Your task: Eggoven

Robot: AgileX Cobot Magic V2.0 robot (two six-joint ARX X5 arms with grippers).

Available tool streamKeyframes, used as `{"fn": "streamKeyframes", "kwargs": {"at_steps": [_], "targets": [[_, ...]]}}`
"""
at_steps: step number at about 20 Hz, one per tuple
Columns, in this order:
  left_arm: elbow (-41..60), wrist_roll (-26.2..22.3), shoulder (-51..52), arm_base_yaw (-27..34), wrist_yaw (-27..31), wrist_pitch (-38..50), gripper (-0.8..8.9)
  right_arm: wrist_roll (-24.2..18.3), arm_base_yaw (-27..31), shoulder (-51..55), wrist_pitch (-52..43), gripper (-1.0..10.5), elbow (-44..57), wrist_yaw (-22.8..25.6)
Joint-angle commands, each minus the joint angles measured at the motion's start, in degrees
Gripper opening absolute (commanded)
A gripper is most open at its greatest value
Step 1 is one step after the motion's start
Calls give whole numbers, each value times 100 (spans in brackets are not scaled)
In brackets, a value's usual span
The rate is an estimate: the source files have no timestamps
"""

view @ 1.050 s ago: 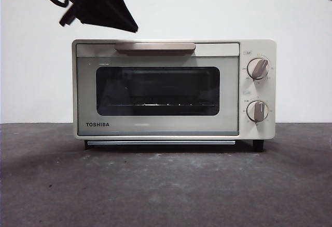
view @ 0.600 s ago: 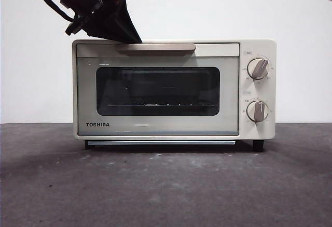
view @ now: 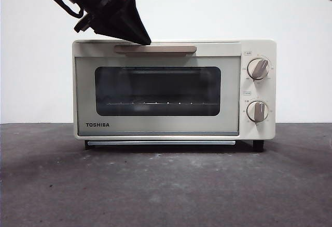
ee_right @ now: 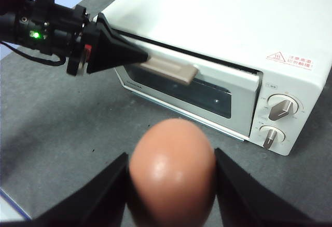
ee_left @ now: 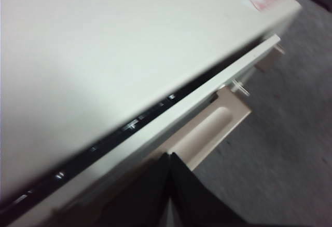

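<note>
The cream Toshiba toaster oven (view: pixel 155 128) stands in the middle of the table. Its door is open a crack at the top, and a dark gap shows in the left wrist view. My left gripper (view: pixel 145 41) is shut to a point and its tip rests on the left part of the beige handle (view: pixel 161 49). The tip (ee_left: pixel 171 157) also touches the handle (ee_left: pixel 218 125) in the left wrist view. My right gripper (ee_right: pixel 171 154) is shut on the reddish-brown egg (ee_right: pixel 172 177) and holds it in front of the oven (ee_right: pixel 218 24), above the table.
Two dials (view: pixel 258 68) sit on the oven's right side. The dark grey tabletop (view: pixel 166 185) lies in front of the oven. A white wall stands behind. A blue-and-white edge (ee_right: pixel 10 203) shows at the table's corner in the right wrist view.
My left gripper has come down and to the right onto the handle. The oven door has tipped open a little at its top.
</note>
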State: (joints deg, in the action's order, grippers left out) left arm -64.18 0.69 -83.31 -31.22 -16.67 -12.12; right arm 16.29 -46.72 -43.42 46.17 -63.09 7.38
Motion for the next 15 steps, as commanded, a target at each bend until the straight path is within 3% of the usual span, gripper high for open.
{"fn": "streamKeyframes", "kwargs": {"at_steps": [1,10,15], "targets": [[70,-157,-214,-144,63,-505,7,-48,-46,-22,-46,3,-90,17],[70,-122,-212,-739,11,-1530,7,-46,-46,-22,-24,3,-90,17],[70,289,-197,-1117,-9,-1790,7,-46,-46,-33,-28,3,-90,17]]}}
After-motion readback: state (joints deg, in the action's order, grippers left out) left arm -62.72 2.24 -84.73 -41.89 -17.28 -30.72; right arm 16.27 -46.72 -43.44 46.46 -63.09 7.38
